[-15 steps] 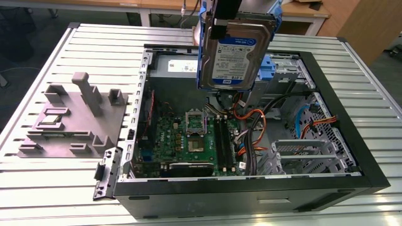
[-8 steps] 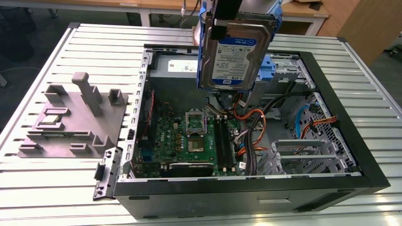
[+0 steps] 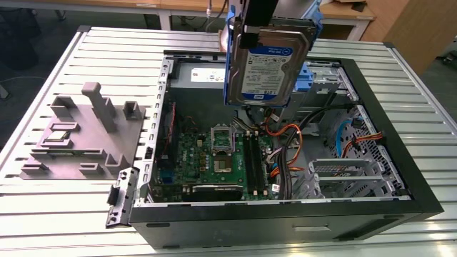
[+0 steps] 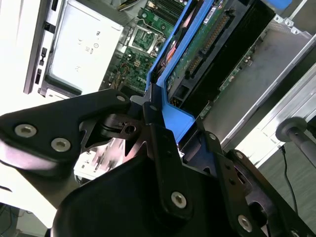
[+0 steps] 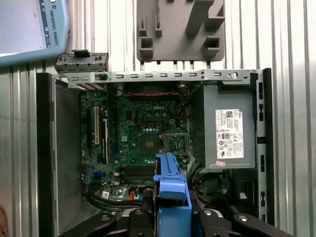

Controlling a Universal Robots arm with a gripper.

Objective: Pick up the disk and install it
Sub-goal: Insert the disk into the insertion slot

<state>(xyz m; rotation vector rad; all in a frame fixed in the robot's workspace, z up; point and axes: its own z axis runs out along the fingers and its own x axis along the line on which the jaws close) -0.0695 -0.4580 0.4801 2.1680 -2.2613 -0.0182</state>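
gripper [image 4: 157,112] clamping disk [image 3: 268,67] above open computer case [image 3: 286,217], motherboard [image 3: 211,156] and cables [image 3: 287,140] inside

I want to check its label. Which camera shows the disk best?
The exterior view: the disk hangs upright above the computer case, label facing the camera. The second wrist view shows its circuit-board side obliquely; the first wrist view, its blue rail end.

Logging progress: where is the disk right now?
The disk hangs upright in the gripper over the open computer case, to the exterior view's right of the power supply.
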